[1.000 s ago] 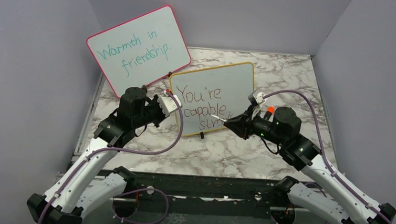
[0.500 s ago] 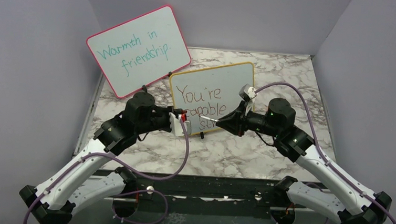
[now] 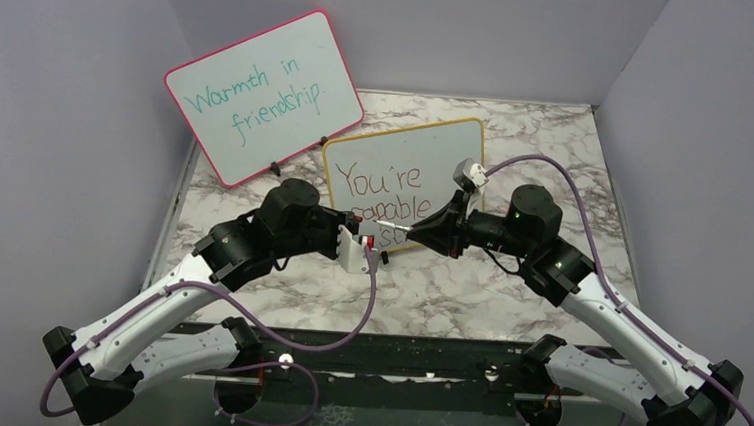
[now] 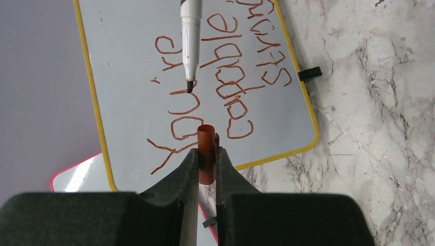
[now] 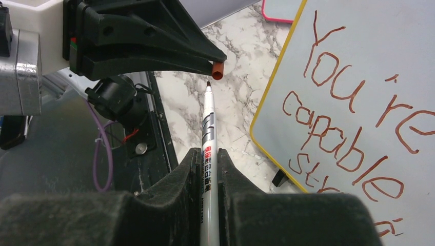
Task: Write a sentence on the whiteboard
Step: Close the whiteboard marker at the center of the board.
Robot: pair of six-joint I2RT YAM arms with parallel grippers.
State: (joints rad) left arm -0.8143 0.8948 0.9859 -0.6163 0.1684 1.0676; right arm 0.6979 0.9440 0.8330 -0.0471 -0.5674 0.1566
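The whiteboard (image 3: 437, 157), yellow-framed, stands propped at mid-table with the sentence (image 3: 384, 195) "You're capable strong" in red-brown on it. My left gripper (image 3: 369, 245) is shut on a red-brown marker cap (image 4: 205, 136), whose open end faces away from the wrist. My right gripper (image 3: 424, 234) is shut on the white marker (image 5: 208, 123), bare tip pointing left. In the right wrist view the tip sits just short of the cap (image 5: 217, 70), a small gap between them. The left wrist view shows the marker (image 4: 190, 41) in front of the board (image 4: 128, 77).
A larger pink-framed board (image 3: 261, 95) with teal writing leans at the back left, behind the yellow one. Grey walls close in both sides and the back. A black rail (image 3: 383, 354) runs along the near edge. A black foot (image 4: 310, 74) juts from the whiteboard's lower edge.
My left arm has swung right toward the middle, carrying the cap. My right gripper has moved the marker slightly left, tip toward the cap.
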